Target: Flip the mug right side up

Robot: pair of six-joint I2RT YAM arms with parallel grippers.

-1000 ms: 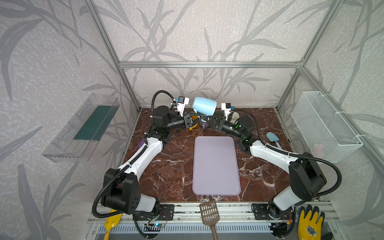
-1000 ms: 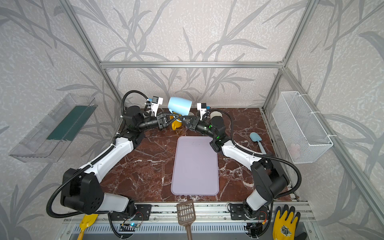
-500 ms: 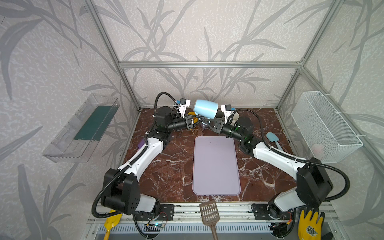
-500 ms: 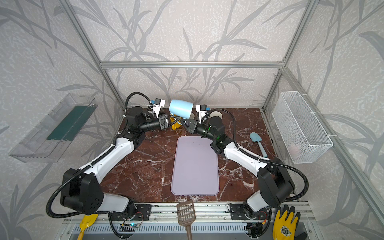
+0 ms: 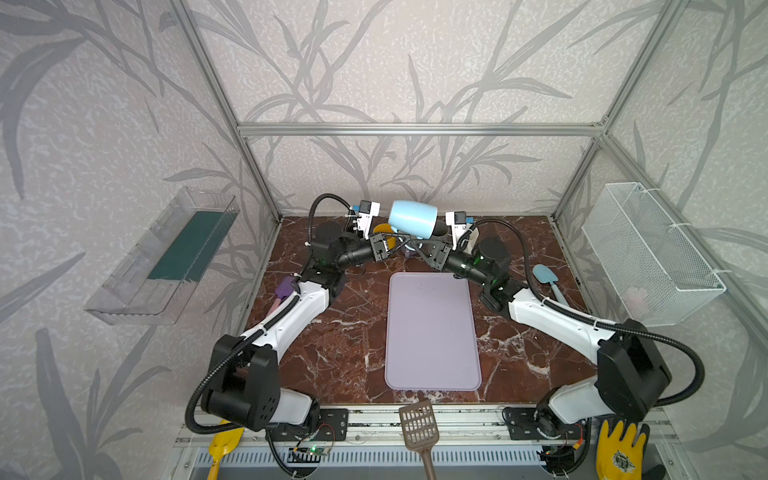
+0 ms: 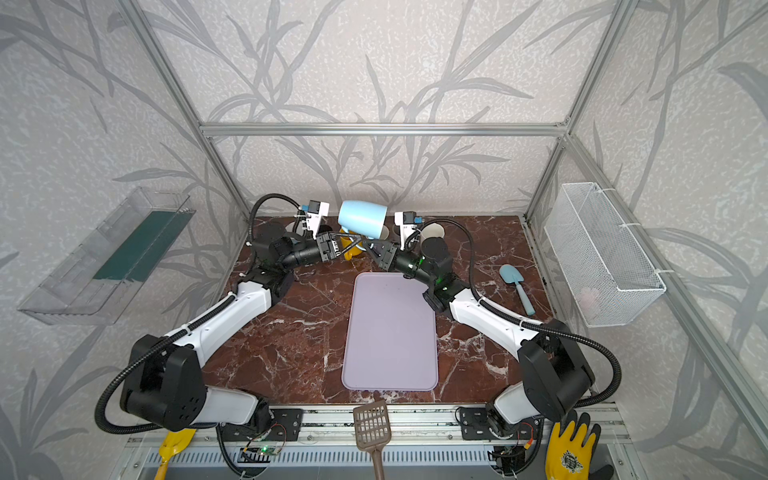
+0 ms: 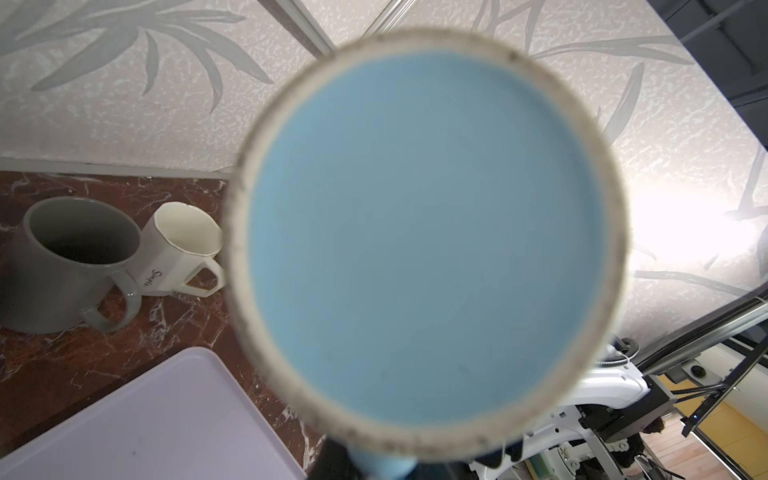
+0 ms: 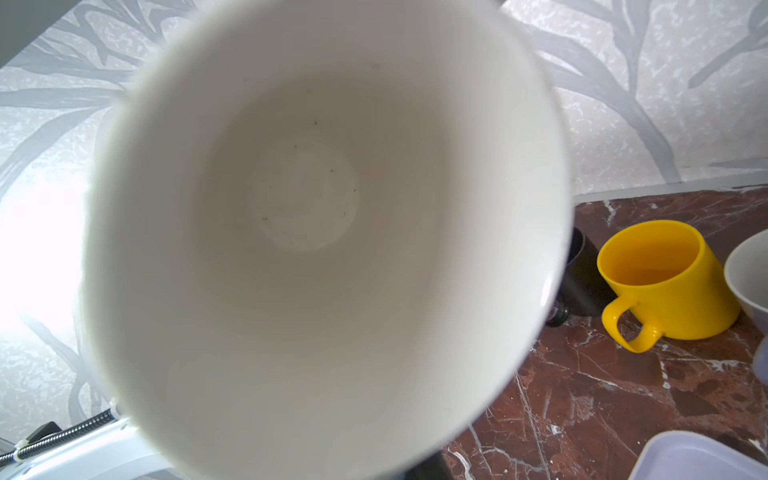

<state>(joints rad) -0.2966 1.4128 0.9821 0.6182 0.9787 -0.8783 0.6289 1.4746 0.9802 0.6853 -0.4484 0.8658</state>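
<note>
I am seeing both arms reaching toward the back of the cell in both top views, elbows bent and forearms angling inward. My left arm [image 5: 291, 316] is stretching up from its base at the front left, with the left wrist [image 5: 353, 255] lying nearly level and pointing right. My right arm [image 5: 552, 320] is mirroring it, with the right wrist [image 5: 467, 262] pointing left and slightly up. The 2 grippers are meeting nose to nose under the mug [image 5: 412, 219]. The right gripper [image 5: 419, 248] is pinching shut on it. The left gripper [image 5: 394, 244] is sitting at its base end. Its jaws are clamping too.
</note>
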